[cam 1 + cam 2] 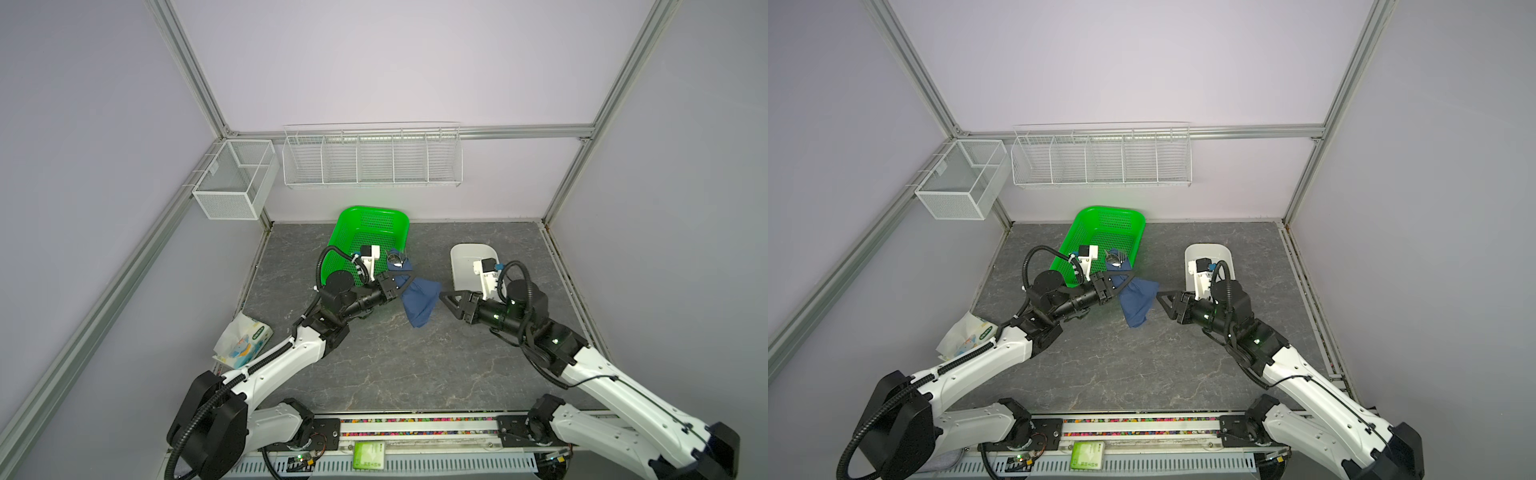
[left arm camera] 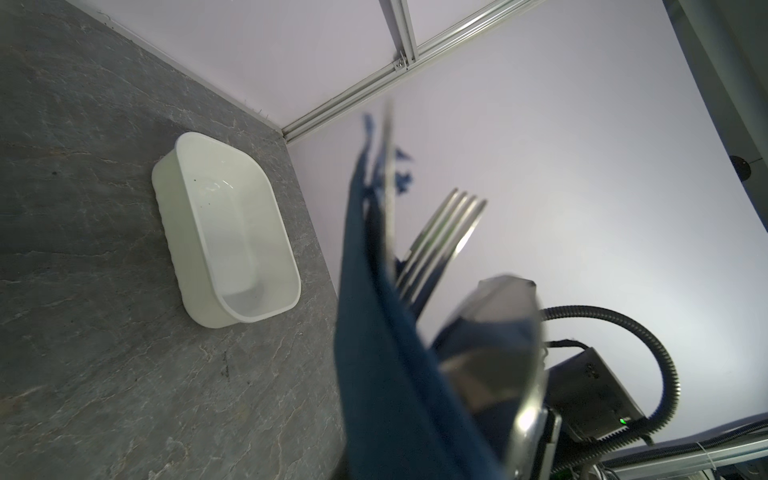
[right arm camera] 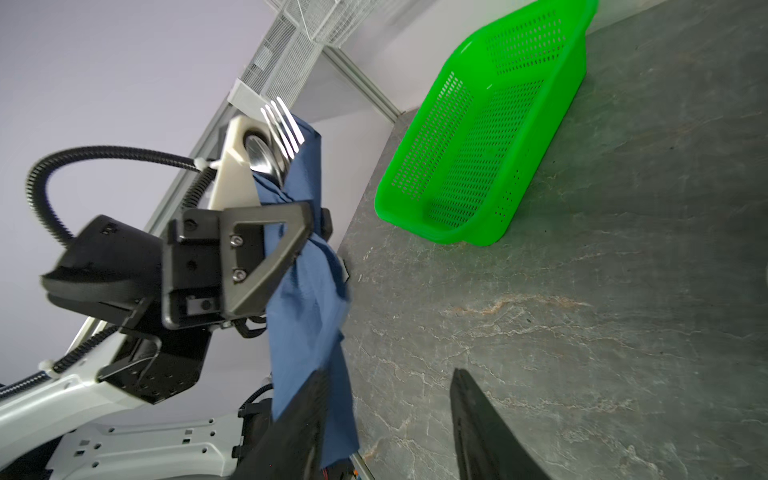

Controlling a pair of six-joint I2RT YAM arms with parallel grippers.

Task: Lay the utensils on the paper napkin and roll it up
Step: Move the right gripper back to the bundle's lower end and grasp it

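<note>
Aloft near the basket (image 1: 372,209): left gripper (image 3: 318,222) clenched on the napkin (image 1: 419,301) wrapping the utensils (image 3: 280,129); right gripper (image 3: 388,374) with jaws apart. You should pinch the soft, limp tail lightly; the smooth metal may slip out.

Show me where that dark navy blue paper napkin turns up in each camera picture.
Both top views: the dark navy blue paper napkin hangs mid-picture, between the two arm tips.
Left wrist view: blurred, close to the lens, across the middle.
Right wrist view: near the middle, clamped in the black left gripper.
Shared landmark: shiny silver metal utensils poking from its end in all four.
</note>
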